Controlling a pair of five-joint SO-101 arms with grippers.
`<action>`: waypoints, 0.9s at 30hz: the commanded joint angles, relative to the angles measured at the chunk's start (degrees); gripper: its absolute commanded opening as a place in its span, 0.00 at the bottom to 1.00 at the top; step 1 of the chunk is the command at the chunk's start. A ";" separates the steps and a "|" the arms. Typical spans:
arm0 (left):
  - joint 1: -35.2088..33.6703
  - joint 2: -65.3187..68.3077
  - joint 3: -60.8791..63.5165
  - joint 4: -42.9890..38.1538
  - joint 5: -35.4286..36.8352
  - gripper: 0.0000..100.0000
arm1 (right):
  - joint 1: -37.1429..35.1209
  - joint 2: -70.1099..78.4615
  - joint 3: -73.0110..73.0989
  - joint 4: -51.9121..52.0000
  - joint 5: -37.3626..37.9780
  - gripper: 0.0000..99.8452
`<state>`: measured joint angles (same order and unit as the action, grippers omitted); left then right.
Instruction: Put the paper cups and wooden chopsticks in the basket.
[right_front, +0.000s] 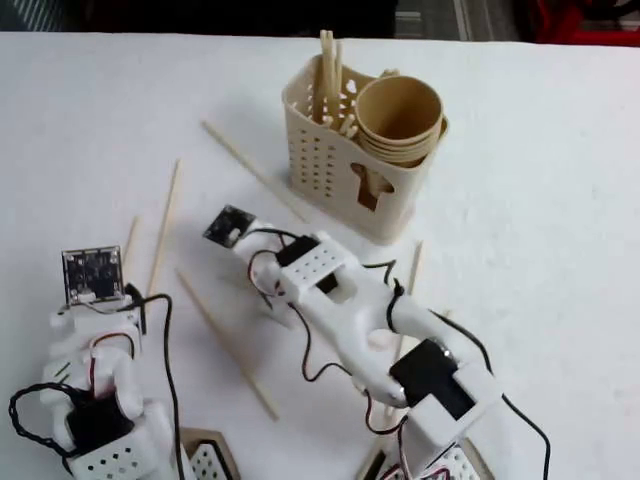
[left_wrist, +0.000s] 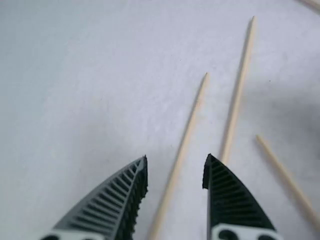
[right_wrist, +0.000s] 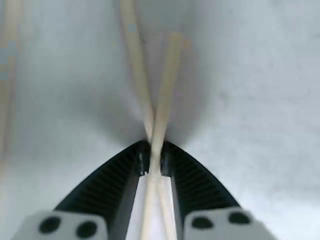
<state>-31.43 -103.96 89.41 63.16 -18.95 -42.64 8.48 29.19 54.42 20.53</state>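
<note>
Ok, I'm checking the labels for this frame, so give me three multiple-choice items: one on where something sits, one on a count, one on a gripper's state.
1. Where are the paper cups?
A. stacked in the basket
B. on the table beside an arm
C. in a gripper

2. How many chopsticks run between the right gripper's fingers?
A. one
B. two
C. four

3. How is the left gripper?
A. shut on a cup
B. shut on a chopstick
C. open, holding nothing

Answers:
1 A: the high view shows them nested inside the basket.
2 B: the right wrist view shows two sticks crossing at the fingertips.
3 C: a gap shows between its fingers, with a loose chopstick lying below.
</note>
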 joint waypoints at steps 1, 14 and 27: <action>-0.13 -0.57 -0.26 -0.26 -0.35 0.19 | -0.48 -5.67 -0.62 0.84 -0.35 0.02; -0.04 -0.57 -0.70 -2.20 -1.14 0.20 | 3.74 -26.86 -0.88 2.42 -9.14 0.02; 1.54 -0.31 -18.73 9.32 -7.21 0.25 | 9.01 -27.56 0.35 4.97 -18.99 0.02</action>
<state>-30.73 -104.04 77.45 69.76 -24.04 -34.55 -17.01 29.71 59.34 2.15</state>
